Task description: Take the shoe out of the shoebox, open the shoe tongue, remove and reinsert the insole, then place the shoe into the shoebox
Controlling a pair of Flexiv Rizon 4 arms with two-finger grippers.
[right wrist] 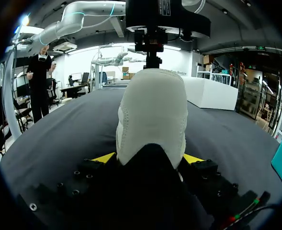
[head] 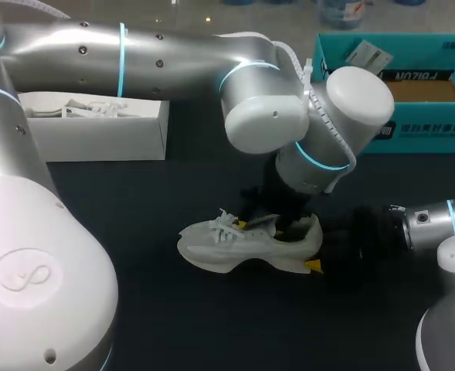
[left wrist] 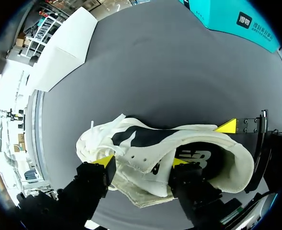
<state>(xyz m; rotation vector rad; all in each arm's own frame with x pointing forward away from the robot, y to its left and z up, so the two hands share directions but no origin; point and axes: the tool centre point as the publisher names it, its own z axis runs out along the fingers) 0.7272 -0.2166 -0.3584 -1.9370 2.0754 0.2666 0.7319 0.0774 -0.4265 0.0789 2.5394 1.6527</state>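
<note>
Dark table (head: 134, 220), white shoe (head: 246, 246) upright; left hand (left wrist: 141, 161) pinches its middle, right hand (right wrist: 149, 158) its rear.

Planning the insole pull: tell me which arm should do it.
Left. The left gripper grips the upper of the white lace-up sneaker from above, one finger inside the opening beside the black insole. The right gripper clamps the heel from behind, probably best used to steady it.

Robot lab bench; silver left arm (head: 134, 50) and right arm (head: 436, 220) over a dark table (head: 181, 317)
</note>
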